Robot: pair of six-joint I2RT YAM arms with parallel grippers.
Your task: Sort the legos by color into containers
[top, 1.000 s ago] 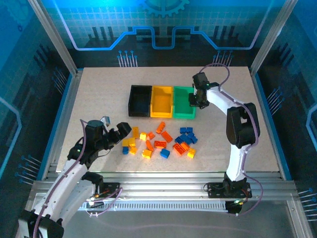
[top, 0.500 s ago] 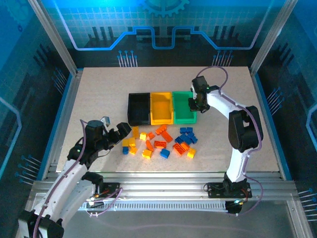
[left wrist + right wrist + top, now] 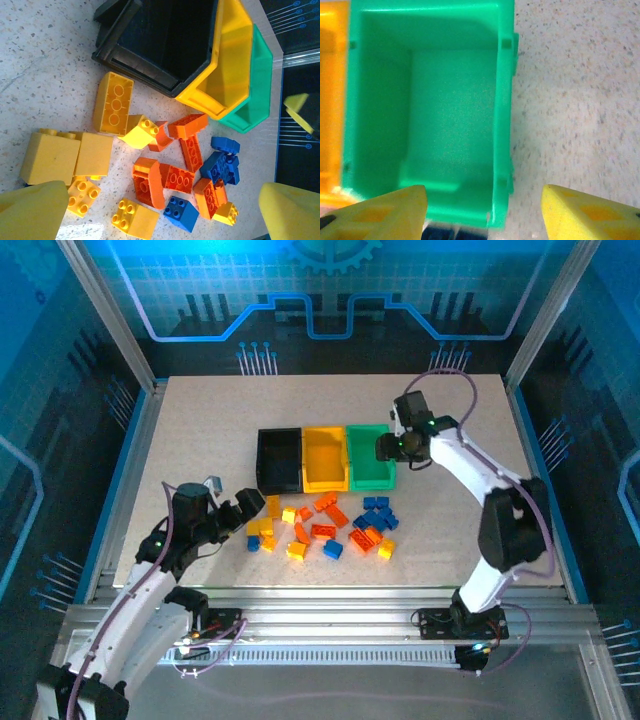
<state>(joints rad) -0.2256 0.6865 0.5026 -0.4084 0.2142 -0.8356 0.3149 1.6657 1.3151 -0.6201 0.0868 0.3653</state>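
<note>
The legos [image 3: 322, 525] lie in a loose pile of orange, yellow and blue bricks on the table in front of the bins. Black bin [image 3: 278, 456], yellow bin [image 3: 325, 456] and green bin [image 3: 368, 457] stand in a row. My left gripper [image 3: 245, 512] hovers open at the pile's left edge; in its wrist view the left gripper [image 3: 160, 220] spans orange [image 3: 150, 187], yellow and blue bricks [image 3: 182, 214]. My right gripper [image 3: 388, 448] is open over the green bin's right side. The bin's right wall [image 3: 504, 115] lies between the right gripper's [image 3: 485, 215] yellow fingers [image 3: 385, 210]. The green bin looks empty.
The bins stand close behind the pile, walls touching. The yellow bin [image 3: 330, 100] borders the green one on its left. Bare speckled table [image 3: 570, 100] lies right of the green bin. Metal frame rails edge the table.
The row of bins has shifted a little toward the pile and straightened. My right gripper moved with the green bin's right side and its arm swung right. The left arm has not moved.
</note>
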